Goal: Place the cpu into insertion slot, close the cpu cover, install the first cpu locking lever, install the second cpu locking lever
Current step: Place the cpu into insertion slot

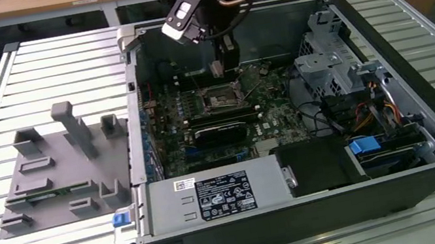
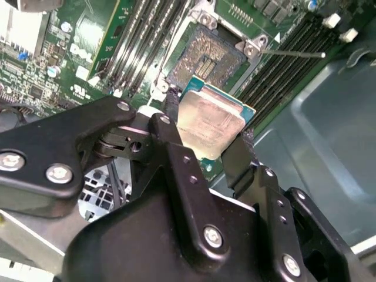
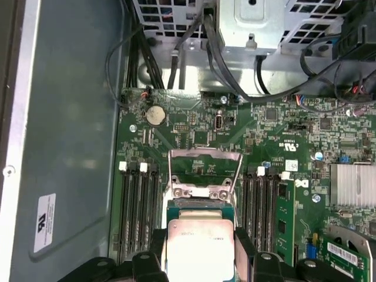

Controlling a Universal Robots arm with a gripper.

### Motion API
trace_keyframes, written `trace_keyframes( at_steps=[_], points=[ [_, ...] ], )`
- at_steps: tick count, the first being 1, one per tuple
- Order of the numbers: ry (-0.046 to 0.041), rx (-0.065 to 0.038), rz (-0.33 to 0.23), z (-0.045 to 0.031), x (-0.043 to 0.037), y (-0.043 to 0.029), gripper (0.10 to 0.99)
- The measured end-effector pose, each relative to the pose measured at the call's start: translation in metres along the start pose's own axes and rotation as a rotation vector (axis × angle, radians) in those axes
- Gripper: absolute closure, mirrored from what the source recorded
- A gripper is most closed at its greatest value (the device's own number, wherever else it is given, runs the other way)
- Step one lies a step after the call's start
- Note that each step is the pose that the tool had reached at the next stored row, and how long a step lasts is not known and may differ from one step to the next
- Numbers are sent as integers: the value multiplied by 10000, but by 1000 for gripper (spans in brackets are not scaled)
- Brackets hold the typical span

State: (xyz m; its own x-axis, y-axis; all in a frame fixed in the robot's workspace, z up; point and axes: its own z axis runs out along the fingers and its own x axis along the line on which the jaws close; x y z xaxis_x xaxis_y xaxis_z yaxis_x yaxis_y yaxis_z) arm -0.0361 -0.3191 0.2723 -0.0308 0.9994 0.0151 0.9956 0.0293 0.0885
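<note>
Presently, tool (image 2: 210, 119) gripping the cpu (image 2: 216, 128) over the bare insertion slot (image 2: 205, 59); cpu cover (image 3: 205, 154) standing open, inside computer case (image 1: 305, 221)

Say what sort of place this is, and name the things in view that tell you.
Probably a robotics lab or assembly test bench: an open computer case lies on a slatted metal table, the end effector holds the cpu near the insertion slot, and a grey parts fixture stands beside the case.

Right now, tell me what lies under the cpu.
In the second wrist view, the cpu hangs above the insertion slot, whose empty bed shows. The cpu hides the slot's near edge and the green board beneath.
</note>
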Motion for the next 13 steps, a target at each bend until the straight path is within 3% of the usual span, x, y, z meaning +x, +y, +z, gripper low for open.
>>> trace_keyframes(
  at_steps=[6, 13],
  points=[
    [7, 1, -83, 95, -2, -18, 545],
    [9, 0, -83, 135, -26, -35, 545]
  ],
)
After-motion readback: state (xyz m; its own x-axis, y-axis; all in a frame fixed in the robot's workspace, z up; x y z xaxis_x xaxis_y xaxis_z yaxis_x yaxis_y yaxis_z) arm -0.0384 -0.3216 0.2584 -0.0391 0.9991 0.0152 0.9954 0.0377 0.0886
